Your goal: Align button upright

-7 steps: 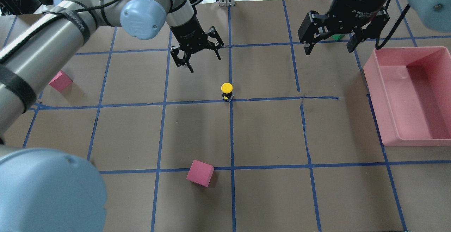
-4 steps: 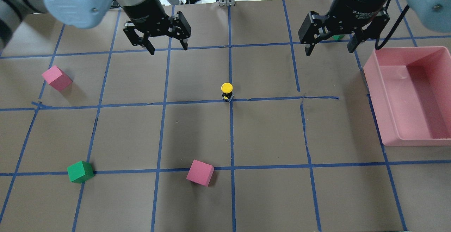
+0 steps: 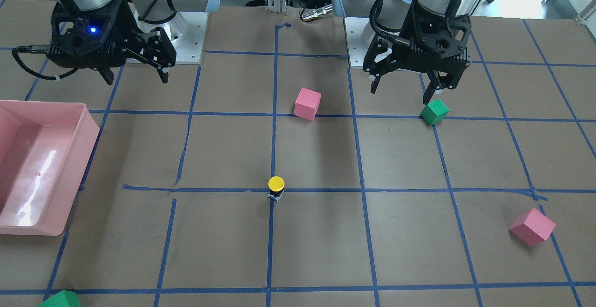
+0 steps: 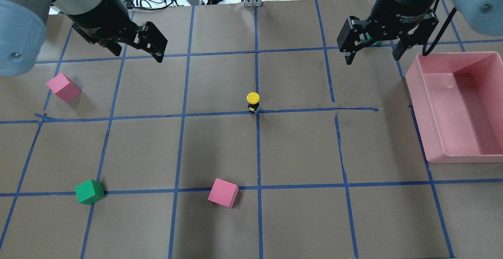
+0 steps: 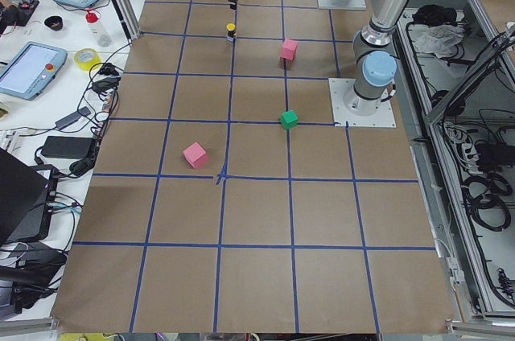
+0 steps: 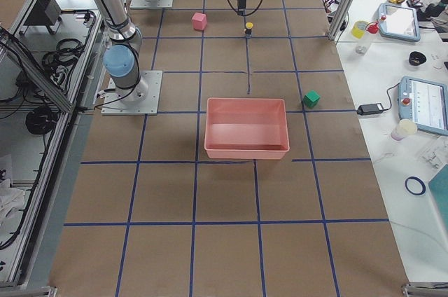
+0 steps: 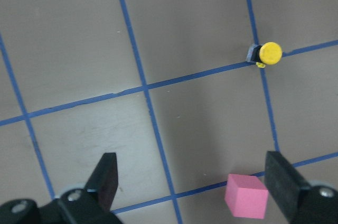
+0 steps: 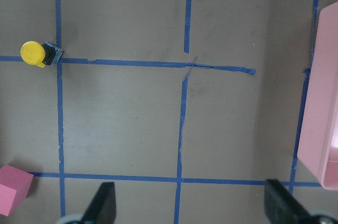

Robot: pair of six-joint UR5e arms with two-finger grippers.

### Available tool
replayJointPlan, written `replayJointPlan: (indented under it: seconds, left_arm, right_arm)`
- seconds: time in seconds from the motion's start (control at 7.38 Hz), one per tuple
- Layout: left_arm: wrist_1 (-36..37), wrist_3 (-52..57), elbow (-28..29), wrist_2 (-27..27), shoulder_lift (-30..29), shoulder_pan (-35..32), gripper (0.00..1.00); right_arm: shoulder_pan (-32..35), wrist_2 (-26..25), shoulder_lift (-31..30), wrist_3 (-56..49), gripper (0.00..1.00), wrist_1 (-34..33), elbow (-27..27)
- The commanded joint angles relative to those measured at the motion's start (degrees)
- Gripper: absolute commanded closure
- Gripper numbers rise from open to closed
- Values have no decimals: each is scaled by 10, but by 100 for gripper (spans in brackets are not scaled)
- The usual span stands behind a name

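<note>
The button (image 4: 253, 101) stands upright on a blue tape crossing at the table's middle, yellow cap on top and black body below. It also shows in the front view (image 3: 276, 187), the left wrist view (image 7: 269, 53) and the right wrist view (image 8: 37, 54). My left gripper (image 4: 137, 52) hangs open and empty at the back left, far from the button. My right gripper (image 4: 371, 58) hangs open and empty at the back right, also well away from it.
A pink bin (image 4: 452, 56) sits at the right edge. One pink cube (image 4: 63, 87) lies at the left and another pink cube (image 4: 223, 192) at the front centre. A green cube (image 4: 89, 191) lies at the front left. Another green cube (image 3: 60, 299) lies beyond my right gripper.
My left arm has swung back from just behind the button to the far left, uncovering the green cube at the front left. The button and my right gripper have hardly moved.
</note>
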Motion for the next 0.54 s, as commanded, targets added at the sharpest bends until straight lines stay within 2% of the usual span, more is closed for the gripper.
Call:
replayJointPlan:
  seconds: [0.0, 0.14, 0.41]
  left_arm:
    - [87, 5, -14, 21, 2, 7, 0]
    - [110, -11, -10, 26, -5, 7, 0]
    - [105, -56, -4, 25, -12, 8, 0]
  right_arm:
    - [1, 1, 1, 0, 0, 7, 0]
    - [1, 1, 1, 1, 0, 7, 0]
    - [1, 1, 1, 1, 0, 7, 0]
